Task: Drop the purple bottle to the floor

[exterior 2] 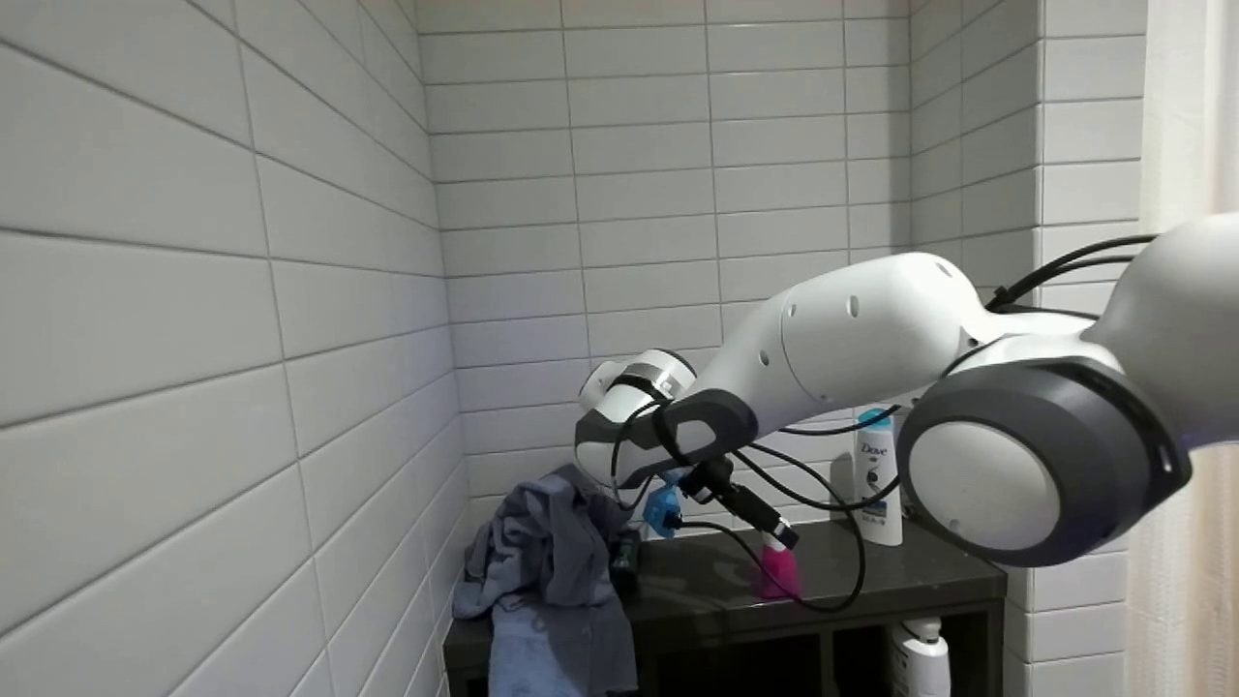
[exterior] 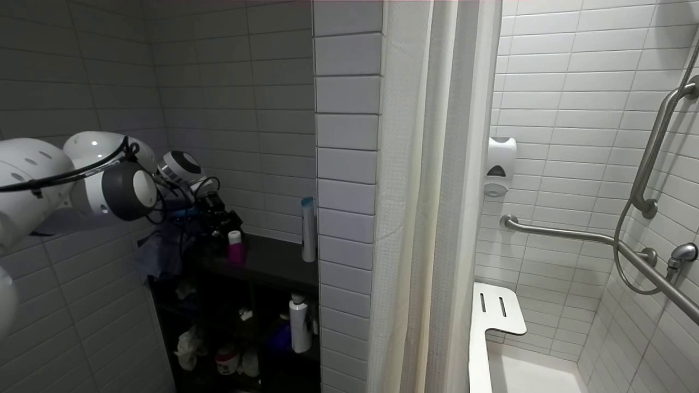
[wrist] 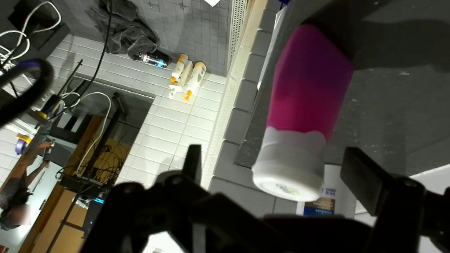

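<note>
Dark surface point(exterior 2: 692, 581) carries upright purple bottle point(wrist: 306, 102), jaws spread at its white cap point(wrist: 290, 165)

Tiled walls point(exterior 2: 619, 145) fill most of the background, and a pale curtain point(exterior: 409, 191) hangs in both exterior views. The white robot arm point(exterior 2: 861, 329) reaches over the surface. A crumpled blue-grey cloth point(exterior 2: 552, 542) drapes over one end of that surface, hanging past its front edge; near the opposite end stands a tall, blue-topped white bottle point(exterior 2: 876, 465). The jaws stand well apart, and in the wrist view the cap shows in the gap between them, clear of both sides. The purple bottle stands near the surface's front edge, between cloth and white bottle.
</note>
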